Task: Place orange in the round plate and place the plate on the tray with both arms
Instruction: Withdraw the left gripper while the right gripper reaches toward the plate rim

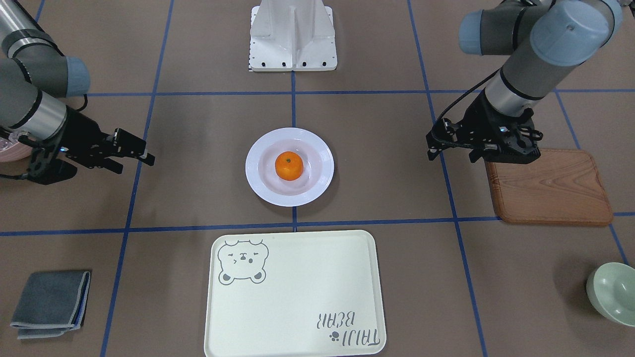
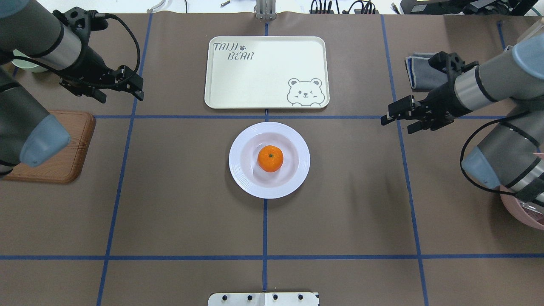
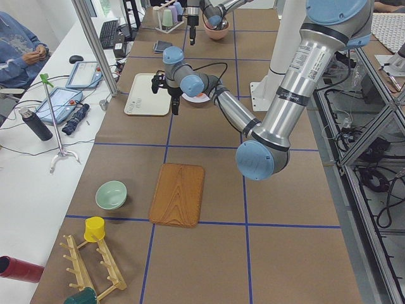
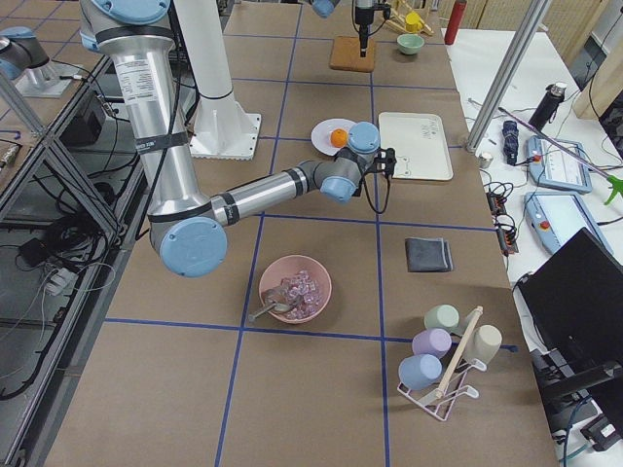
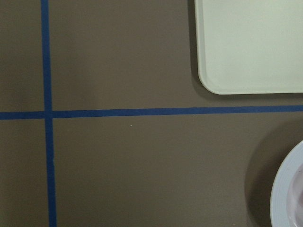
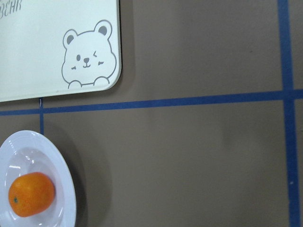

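The orange (image 2: 270,158) sits in the middle of the round white plate (image 2: 244,170), which rests at the table's centre. Just beyond the plate lies the cream tray (image 2: 263,80) with the bear face, nothing on it. My left gripper (image 2: 123,98) hovers open and empty well to the plate's left, near the tray's corner. On the other side, my right gripper (image 2: 396,126) also hangs open and empty, far from the plate. The right wrist view shows the orange (image 6: 31,194), the plate's rim (image 6: 66,189) and the tray's bear corner (image 6: 47,42); no fingers show there.
A brown wooden board (image 2: 63,153) lies at the left edge under my left arm. A folded grey cloth (image 2: 418,70) is at the far right, a pink bowl (image 2: 520,210) at the near right. A pale green bowl (image 1: 615,292) sits by the far left corner.
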You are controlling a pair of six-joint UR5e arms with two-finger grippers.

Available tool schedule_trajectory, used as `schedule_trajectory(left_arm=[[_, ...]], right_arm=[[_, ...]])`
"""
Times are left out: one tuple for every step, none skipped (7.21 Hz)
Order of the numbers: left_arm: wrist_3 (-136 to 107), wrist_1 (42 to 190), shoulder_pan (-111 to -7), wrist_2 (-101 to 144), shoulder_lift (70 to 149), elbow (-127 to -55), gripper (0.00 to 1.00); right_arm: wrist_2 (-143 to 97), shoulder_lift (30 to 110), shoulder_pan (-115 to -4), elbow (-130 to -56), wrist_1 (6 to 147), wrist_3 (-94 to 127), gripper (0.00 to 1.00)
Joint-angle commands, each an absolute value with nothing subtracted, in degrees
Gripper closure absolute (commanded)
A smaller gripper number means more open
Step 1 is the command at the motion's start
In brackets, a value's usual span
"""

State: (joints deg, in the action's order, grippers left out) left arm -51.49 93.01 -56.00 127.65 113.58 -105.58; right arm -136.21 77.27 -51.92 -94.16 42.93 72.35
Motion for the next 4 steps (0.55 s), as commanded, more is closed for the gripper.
schedule_trajectory(left_arm=[[-47.2, 93.1, -59.0, 127.7, 111.5, -105.6, 0.02], [-47.1, 93.0, -59.5, 127.6, 111.4, -105.6, 0.02], [-47.1, 92.8, -59.8, 127.7, 111.3, -105.5, 0.02], [-47.1, 92.7, -59.9, 127.6, 111.4, -105.5, 0.02]], right_arm=[[-129.8, 77.3, -44.7, -92.6, 30.6, 83.7, 0.01], [-127.4, 77.3, -43.1, -92.0, 25.7, 87.8, 0.01], [-124.7, 77.3, -41.3, -88.8, 17.1, 92.6, 0.01], [-120.4, 77.2, -39.1, -84.1, 5.9, 97.2, 0.01]])
